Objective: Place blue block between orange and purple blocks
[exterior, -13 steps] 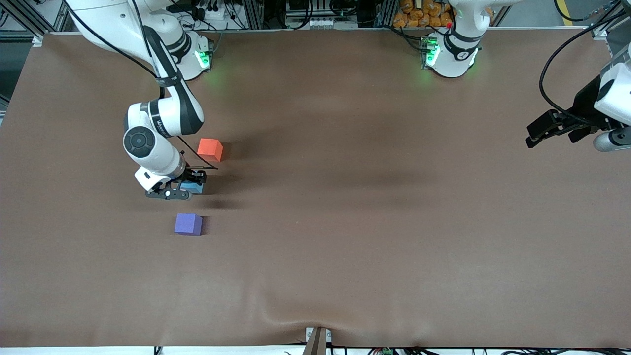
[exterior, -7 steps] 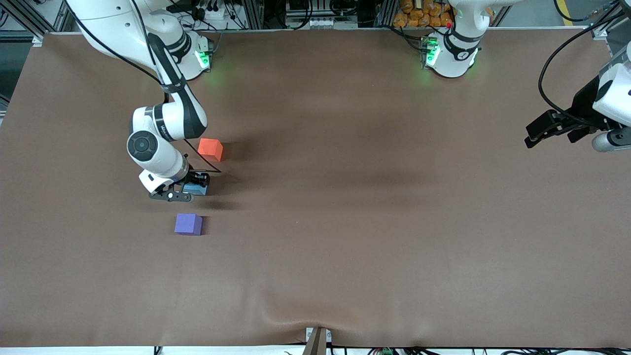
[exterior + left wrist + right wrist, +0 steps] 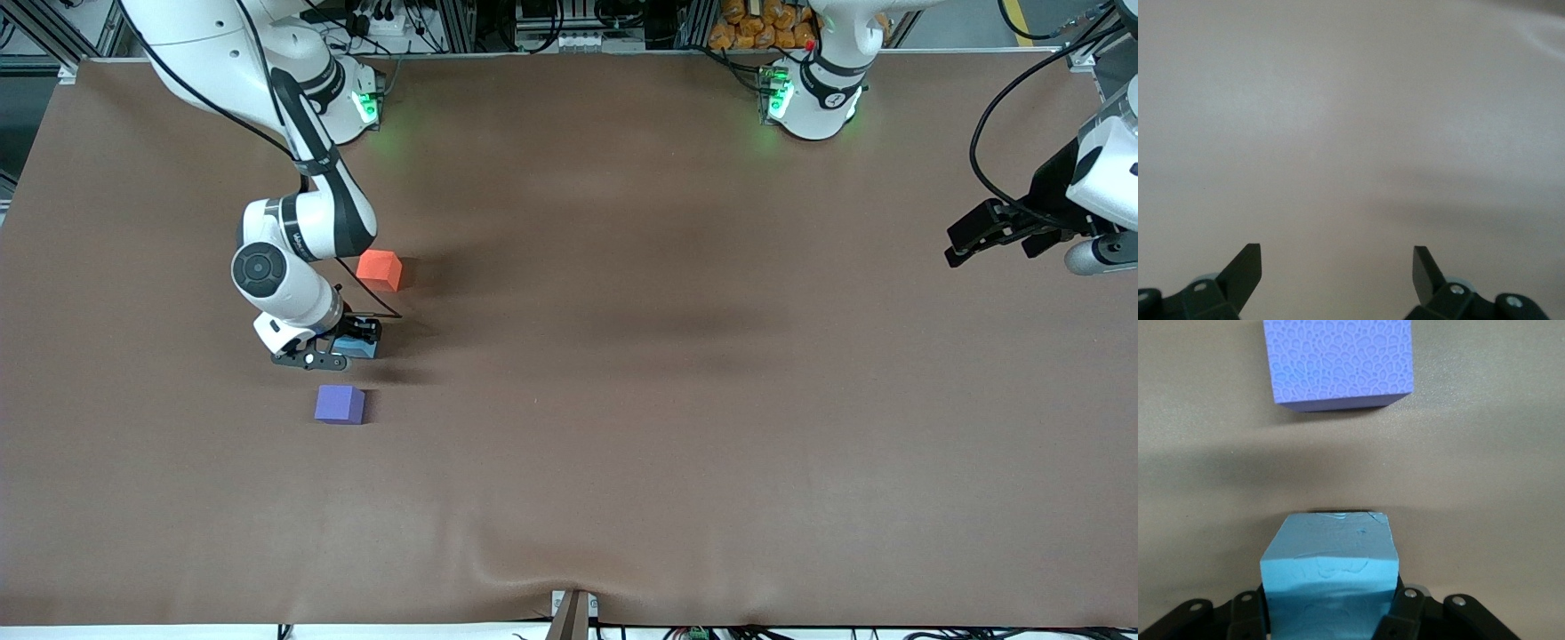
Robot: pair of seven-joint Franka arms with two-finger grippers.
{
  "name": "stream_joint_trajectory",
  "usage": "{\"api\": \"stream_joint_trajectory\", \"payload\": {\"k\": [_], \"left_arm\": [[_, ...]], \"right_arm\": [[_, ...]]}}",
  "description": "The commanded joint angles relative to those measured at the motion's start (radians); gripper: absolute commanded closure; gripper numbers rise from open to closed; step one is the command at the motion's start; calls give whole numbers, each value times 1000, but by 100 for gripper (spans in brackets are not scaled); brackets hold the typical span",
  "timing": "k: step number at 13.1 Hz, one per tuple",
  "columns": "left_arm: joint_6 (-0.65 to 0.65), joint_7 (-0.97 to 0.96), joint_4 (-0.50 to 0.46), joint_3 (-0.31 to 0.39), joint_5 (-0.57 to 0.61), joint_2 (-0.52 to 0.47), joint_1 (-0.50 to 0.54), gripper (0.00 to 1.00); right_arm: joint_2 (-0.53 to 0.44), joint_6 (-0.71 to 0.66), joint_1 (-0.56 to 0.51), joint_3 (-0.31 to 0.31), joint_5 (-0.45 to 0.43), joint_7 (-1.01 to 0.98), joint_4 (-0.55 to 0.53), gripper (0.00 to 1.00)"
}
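Note:
My right gripper point(image 3: 347, 347) is shut on the blue block point(image 3: 357, 348), low over the table between the orange block point(image 3: 380, 268) and the purple block point(image 3: 340, 404). In the right wrist view the blue block point(image 3: 1329, 577) sits between the jaws, with the purple block point(image 3: 1338, 361) on the cloth ahead of it. The orange block lies farther from the front camera, the purple block nearer. My left gripper point(image 3: 965, 242) waits open and empty above the left arm's end of the table; its wrist view shows only its two fingertips point(image 3: 1245, 267) over bare cloth.
The brown cloth point(image 3: 622, 356) covers the whole table, with a wrinkle point(image 3: 533, 569) near the front edge. The arm bases point(image 3: 805, 98) stand along the edge farthest from the front camera.
My right gripper has shifted slightly toward the left arm's end and toward the purple block, still holding the blue block. The left arm has barely moved.

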Motion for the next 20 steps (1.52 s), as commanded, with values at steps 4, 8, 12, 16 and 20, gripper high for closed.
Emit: {"api": "stream_joint_trajectory", "payload": {"k": [4,8,12,16,20], "left_arm": [[-3,3,-12,-4,-18,-15,8,0],[-3,3,-15,-4,-18,-11,6,0],[5,2,-13,-4,-18,-6,6,0],[8,0,-13,-4,-18,-5,5,0],[-3,-4,-10,-17,-10,-9,6,0]], "right_arm": [[24,23,1,-2,16,-50,13,0],[-13,9,-4,-3,16,-53,13,0],[-159,-185,-54,-11,16,-58,78,0],[-232,-567,-177,-10,16,-189,321,0],[-282,-865,-232,-11,7,-206,559,0]]}}
